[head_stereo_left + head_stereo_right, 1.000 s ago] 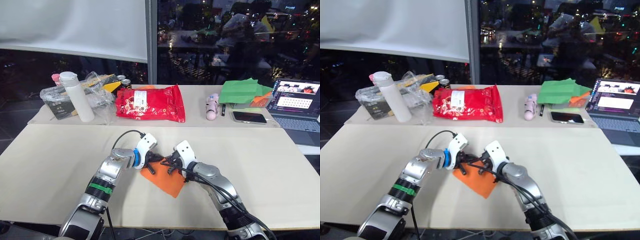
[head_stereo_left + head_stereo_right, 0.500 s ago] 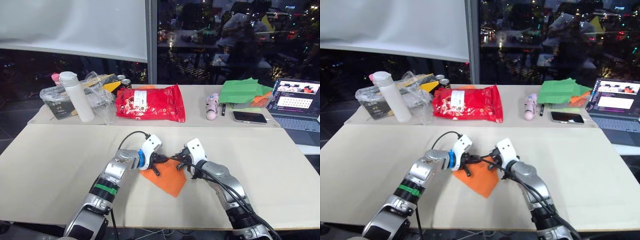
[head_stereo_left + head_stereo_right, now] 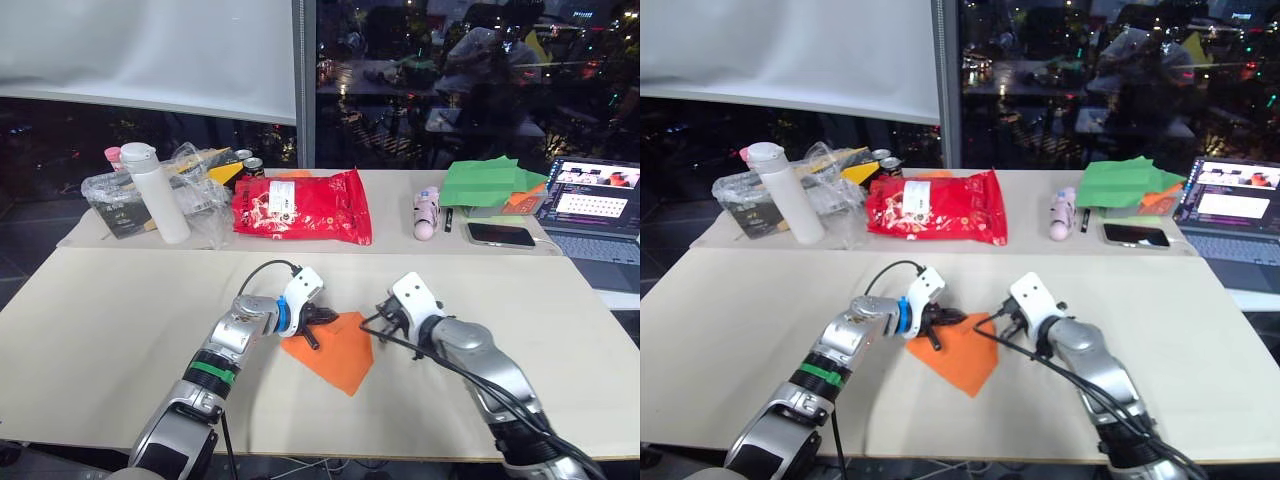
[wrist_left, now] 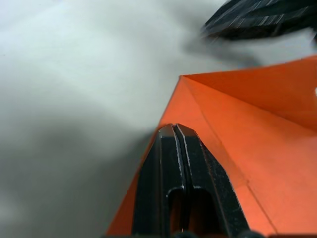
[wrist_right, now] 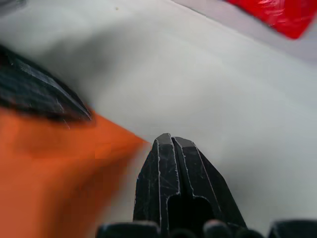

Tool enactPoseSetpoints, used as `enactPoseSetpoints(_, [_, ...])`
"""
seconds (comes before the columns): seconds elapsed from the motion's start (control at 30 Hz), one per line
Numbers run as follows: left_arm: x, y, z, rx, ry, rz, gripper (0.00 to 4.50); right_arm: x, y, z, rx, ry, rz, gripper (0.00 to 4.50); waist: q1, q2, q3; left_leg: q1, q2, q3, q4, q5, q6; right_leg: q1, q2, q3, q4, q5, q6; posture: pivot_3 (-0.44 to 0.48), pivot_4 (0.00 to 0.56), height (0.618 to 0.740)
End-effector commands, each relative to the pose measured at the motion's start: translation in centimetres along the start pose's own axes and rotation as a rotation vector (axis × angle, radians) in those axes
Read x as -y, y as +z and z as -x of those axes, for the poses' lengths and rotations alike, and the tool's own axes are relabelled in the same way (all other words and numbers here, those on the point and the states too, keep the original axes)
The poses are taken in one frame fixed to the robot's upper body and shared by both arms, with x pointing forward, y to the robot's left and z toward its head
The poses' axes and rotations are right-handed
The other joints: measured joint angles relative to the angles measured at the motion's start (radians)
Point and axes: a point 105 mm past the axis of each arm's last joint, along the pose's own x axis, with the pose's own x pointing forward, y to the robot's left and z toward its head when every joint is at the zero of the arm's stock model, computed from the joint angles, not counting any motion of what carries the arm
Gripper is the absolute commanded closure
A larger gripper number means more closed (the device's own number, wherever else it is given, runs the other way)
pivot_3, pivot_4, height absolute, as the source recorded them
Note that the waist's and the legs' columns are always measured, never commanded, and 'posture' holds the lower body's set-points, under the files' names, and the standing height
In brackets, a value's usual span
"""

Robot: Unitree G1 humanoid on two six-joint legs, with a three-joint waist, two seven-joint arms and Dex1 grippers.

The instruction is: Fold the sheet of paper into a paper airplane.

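Withdrawn rightward, right fingers (image 5: 171,144) pressed together beside the sheet of paper (image 3: 338,350); left fingers (image 4: 173,148) closed atop it.

Beige table (image 3: 100,330), dark night window (image 3: 460,70), white blind (image 3: 150,50)

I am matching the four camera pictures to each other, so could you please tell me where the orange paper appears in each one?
Left eye: orange paper on the table, between the grippers.
Right eye: low centre.
Left wrist: creased, beside the shut left gripper.
Right wrist: blurred, beside the shut right gripper.
Shared landmark: red snack bag, also in the right wrist view.
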Motion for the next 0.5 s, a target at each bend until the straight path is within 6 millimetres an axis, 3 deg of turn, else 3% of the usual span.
enactPoseSetpoints(0.03, [-0.3, -0.3, -0.2, -0.022, 0.012, 0.003, 4.48, -1.3, 0.0, 1.4, -0.041, 0.082, 0.052, 4.50, -0.001, 0.000, 0.000, 0.000, 0.000, 0.000, 0.000, 0.000, 0.000, 0.000, 0.000, 0.000, 0.000, 0.000, 0.000, 0.000, 0.150, 0.719])
enactPoseSetpoints(0.3, [-0.1, -0.3, -0.4, -0.017, 0.003, 0.003, 4.48, -0.8, 0.4, 2.6, -0.039, 0.089, -0.075, 4.50, -0.001, 0.000, 0.000, -0.001, 0.000, 0.000, 0.000, 0.000, 0.000, 0.000, 0.000, 0.000, -0.001, 0.000, 0.000, 0.000, 0.150, 0.719])
enactPoseSetpoints(0.43, [-0.2, -0.5, -0.2, -0.018, 0.007, 0.006, 4.48, -0.5, 0.4, 4.4, -0.023, 0.111, -0.261, 4.50, 0.003, 0.000, 0.000, -0.001, 0.000, 0.000, 0.000, 0.000, 0.000, 0.000, 0.000, 0.000, -0.001, 0.000, 0.000, 0.000, 0.150, 0.719])
enactPoseSetpoints(0.5, [-0.2, -0.6, -0.2, -0.020, 0.005, 0.006, 4.50, -1.1, 0.4, 5.0, -0.011, 0.141, -0.338, 3.92, 0.004, 0.000, 0.000, -0.001, 0.000, 0.000, 0.000, 0.000, 0.000, 0.000, 0.000, 0.000, -0.001, 0.000, 0.000, 0.000, 0.150, 0.719])
